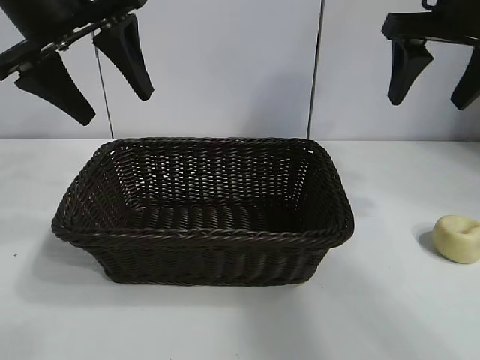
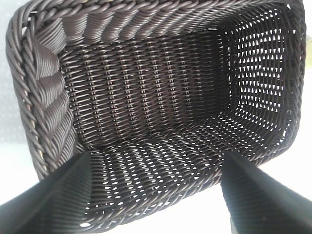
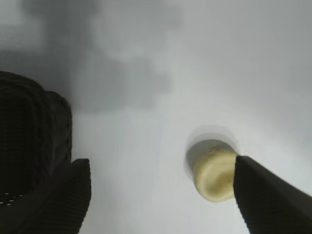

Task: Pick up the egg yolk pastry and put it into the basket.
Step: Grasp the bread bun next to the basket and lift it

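The right gripper (image 1: 434,82) hangs high above the right side of the table (image 1: 225,330), its two dark fingers spread well apart with nothing between them, and in its wrist view the egg yolk pastry (image 3: 213,169) shows just beside one finger, so it looks roughly lined up over its target but not yet down on it. The pastry (image 1: 457,238) sits on the bare tabletop close to the right edge, well apart from the basket (image 1: 202,234), which stands near the middle of the table and looks empty inside. The left gripper (image 1: 84,71) hovers above the basket's left end, fingers also apart and holding nothing; its wrist view looks straight down into the weave. The pastry seems a small, light lump, pale and matte with a dimple in its top, likely soft or crumbly, so a hard squeeze could dent or crack it. Its smooth rounded flanks could let it squirt out of a pinch set too high or too low. The best hold is probably across its widest middle, fingers low around the sides, closing gently, then a short carry over the basket's right rim.
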{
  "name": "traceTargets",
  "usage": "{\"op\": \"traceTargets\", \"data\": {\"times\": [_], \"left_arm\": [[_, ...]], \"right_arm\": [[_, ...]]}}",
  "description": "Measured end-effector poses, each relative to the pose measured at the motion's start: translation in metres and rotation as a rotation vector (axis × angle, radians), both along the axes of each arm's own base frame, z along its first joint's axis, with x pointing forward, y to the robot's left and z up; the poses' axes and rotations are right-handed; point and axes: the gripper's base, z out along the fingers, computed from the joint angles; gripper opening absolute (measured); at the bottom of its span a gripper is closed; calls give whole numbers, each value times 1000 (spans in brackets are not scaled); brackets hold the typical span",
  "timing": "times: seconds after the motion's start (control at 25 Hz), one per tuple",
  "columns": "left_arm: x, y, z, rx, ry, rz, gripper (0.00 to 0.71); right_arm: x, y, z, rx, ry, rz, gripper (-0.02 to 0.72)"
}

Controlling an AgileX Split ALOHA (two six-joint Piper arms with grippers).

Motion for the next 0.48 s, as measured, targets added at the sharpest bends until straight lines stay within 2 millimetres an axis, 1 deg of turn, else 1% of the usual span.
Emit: {"op": "traceTargets", "data": {"times": [0.08,0.28,0.36,0.48], "left_arm": [[0,0,0,-1,-3,2,539],[0,0,0,-1,-3,2,539],[0,0,0,-1,-4,2,539],[0,0,0,-1,-4,2,539]], "right_arm": [[-1,-4,0,-6,13,-9,580],[-1,-5,-3,-11,31,-10,580],[1,-5,-9,-13,57,-9,580],[5,-5,-26,-16,121,-8,580]]}}
